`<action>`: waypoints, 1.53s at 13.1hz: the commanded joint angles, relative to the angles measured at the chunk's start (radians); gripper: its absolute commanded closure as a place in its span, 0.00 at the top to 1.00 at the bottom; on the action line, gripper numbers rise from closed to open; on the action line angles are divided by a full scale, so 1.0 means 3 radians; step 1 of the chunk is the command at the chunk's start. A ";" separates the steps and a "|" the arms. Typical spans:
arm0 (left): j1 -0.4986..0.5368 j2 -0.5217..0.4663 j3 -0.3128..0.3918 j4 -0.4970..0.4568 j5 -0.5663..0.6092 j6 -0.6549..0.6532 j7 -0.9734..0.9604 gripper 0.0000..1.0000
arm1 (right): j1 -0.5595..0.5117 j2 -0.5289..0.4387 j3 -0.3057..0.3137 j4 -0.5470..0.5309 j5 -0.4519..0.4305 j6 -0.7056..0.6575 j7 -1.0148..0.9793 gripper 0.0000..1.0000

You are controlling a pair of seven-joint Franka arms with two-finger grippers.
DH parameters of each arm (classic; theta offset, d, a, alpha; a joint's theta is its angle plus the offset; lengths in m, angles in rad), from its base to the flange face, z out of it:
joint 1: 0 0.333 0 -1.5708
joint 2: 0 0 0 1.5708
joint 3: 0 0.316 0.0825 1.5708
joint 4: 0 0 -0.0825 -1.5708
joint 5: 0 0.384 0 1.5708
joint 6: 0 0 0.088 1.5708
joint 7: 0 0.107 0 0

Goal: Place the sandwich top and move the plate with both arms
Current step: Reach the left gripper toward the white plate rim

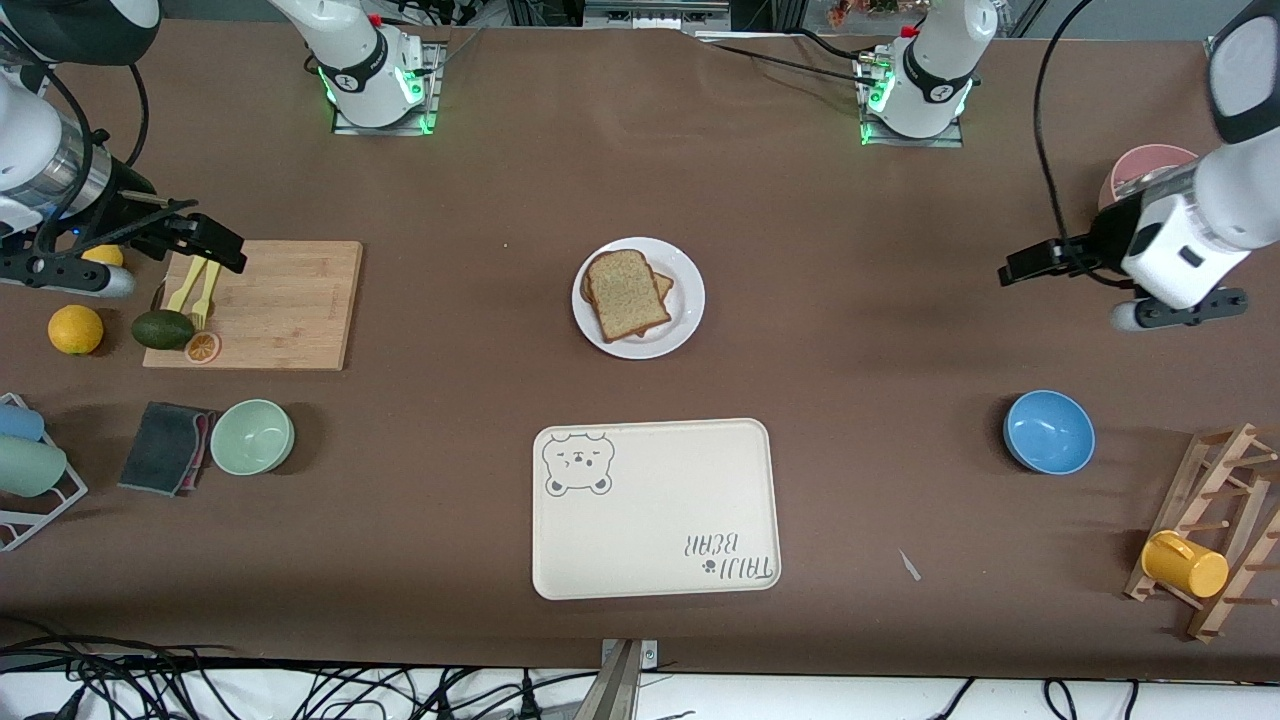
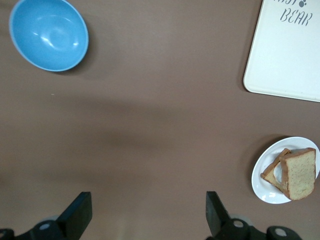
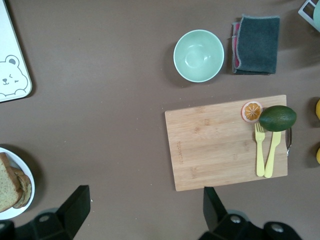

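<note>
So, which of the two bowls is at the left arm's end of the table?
The blue bowl, below the left gripper. The green bowl lies at the right arm's end, beside the dark cloth.

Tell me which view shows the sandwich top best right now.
The front view: the sandwich top lies whole and central on the plate, over another slice. The left wrist view shows it small near an edge; the right wrist view cuts it off.
</note>
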 commanded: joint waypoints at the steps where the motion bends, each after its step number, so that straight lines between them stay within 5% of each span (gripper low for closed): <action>1: -0.0003 -0.0219 -0.0050 -0.0452 -0.0197 0.0343 -0.0042 1.00 | -0.0003 -0.0072 0.0008 -0.0006 -0.0057 -0.0060 0.0048 0.99; 3: -0.0039 -0.0203 -0.0188 -0.0672 -0.0273 0.0557 -0.0047 1.00 | -0.0003 -0.0062 0.0009 -0.0006 -0.0051 -0.0045 0.0053 0.99; 6: -0.0060 -0.0188 -0.0204 -0.1009 -0.0891 0.1068 0.0014 1.00 | -0.0003 -0.0077 0.0014 -0.0011 -0.0016 -0.0060 0.0053 0.99; 16: -0.0325 0.0328 -0.0327 -0.1434 -0.2752 0.1478 0.1786 1.00 | -0.0008 -0.0082 -0.0032 -0.0011 0.0116 0.0012 0.0058 0.99; 20: -0.0601 0.0614 -0.0393 -0.1491 -0.3085 0.1887 0.1993 1.00 | -0.0003 -0.0113 -0.0007 0.0014 0.0184 -0.0065 0.0053 0.99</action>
